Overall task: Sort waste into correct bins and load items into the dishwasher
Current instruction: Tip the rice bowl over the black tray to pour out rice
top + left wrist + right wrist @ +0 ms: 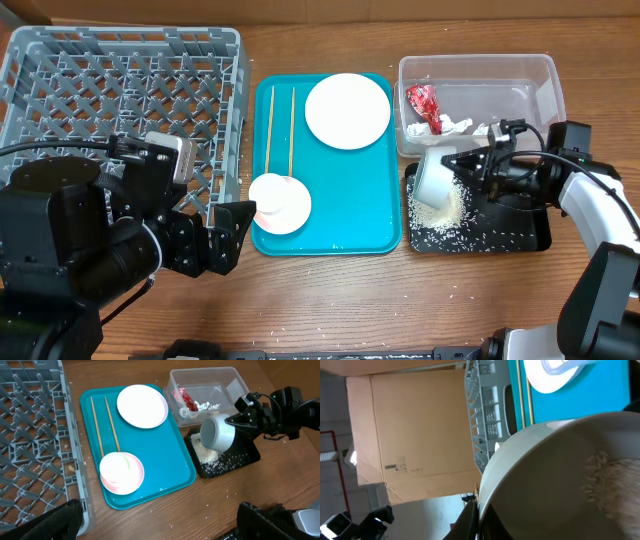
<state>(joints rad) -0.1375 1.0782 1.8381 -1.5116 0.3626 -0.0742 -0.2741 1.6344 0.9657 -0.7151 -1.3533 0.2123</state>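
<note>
since the right claw [468,165] is clamped on the rim of the pale grey-green round bowl [435,180], i read this as the emptying step: the bowl hangs tipped over the shallow black rectangular tray [520,235] so the loose white rice grains [440,212] land there and not on the table. a pile lies right under it, and more grains are scattered across the tray floor. from the right wrist i can see grains clinging to the bowl's [560,475] inner wall, so i judge the pour unfinished.

the bowl [217,432] is well off upright. its base-to-mouth axis slants down, with the mouth aimed at the pile and somewhat toward the large teal plastic tray [340,200].

behind it, the clear plastic rectangular tub [545,75] holds the crumpled red wrapper [420,103] and white scraps.

on the teal tray lie the two thin wooden chopsticks [270,130], parallel, long axes running front to back. the large pale round plate [347,110] lies flat beside them, and the small pink bowl [280,203] sits nearer me.

my left claw [215,240] is spread wide and empty, beside the grey plastic lattice dish rack [120,90], which has nothing loaded.
</note>
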